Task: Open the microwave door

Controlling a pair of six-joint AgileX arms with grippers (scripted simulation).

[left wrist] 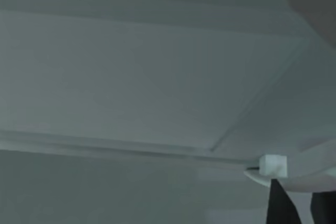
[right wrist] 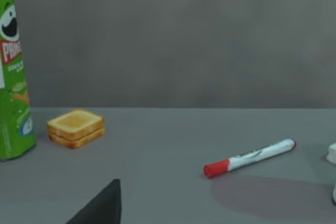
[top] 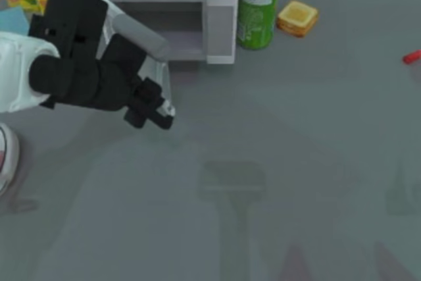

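Microwave [top: 197, 4] sits at the table's far edge, left of centre from above, its cavity exposed and the microwave door [top: 160, 74] swung out toward the left, where the left gripper [top: 161, 111] is at the door's outer edge, though I cannot tell how its fingers stand. Left wrist view is filled by the door's pale panel [left wrist: 131, 77]. Right wrist view shows a green can [right wrist: 13, 72], toast [right wrist: 76, 127] and a red-capped marker [right wrist: 249, 158]; that gripper's state I cannot tell.
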